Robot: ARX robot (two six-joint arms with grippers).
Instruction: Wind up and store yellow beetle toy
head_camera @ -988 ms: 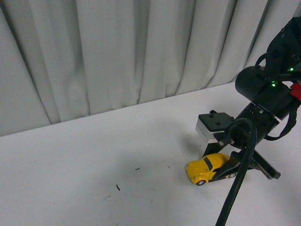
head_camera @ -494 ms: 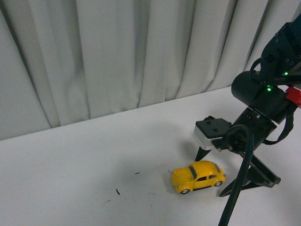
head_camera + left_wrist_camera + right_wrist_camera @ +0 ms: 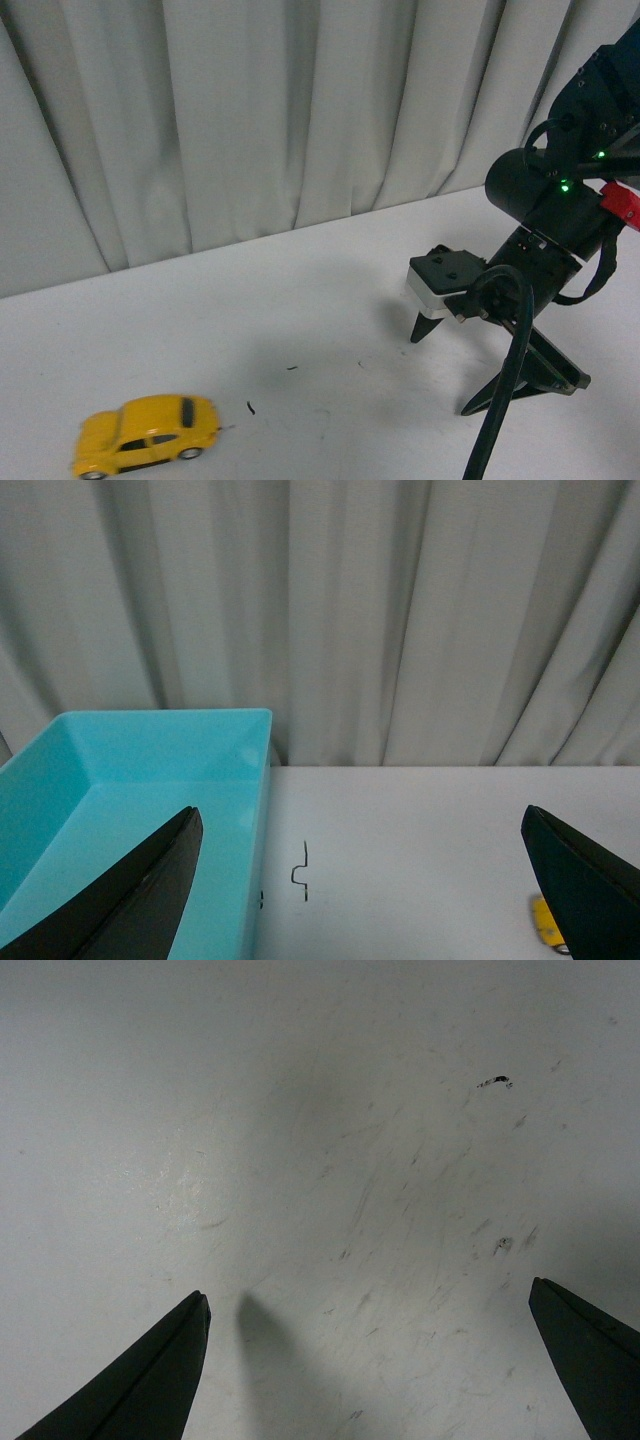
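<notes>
Rolling away leftward, the yellow beetle toy is leaving the right gripper — spread, empty; the left gripper, also spread, should be waiting until it stops

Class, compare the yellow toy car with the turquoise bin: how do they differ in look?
The yellow beetle toy is yellow; the bin is turquoise. The toy is a rounded car on wheels; the bin is an open-topped, straight-walled box. Both sit on the white table.
</notes>
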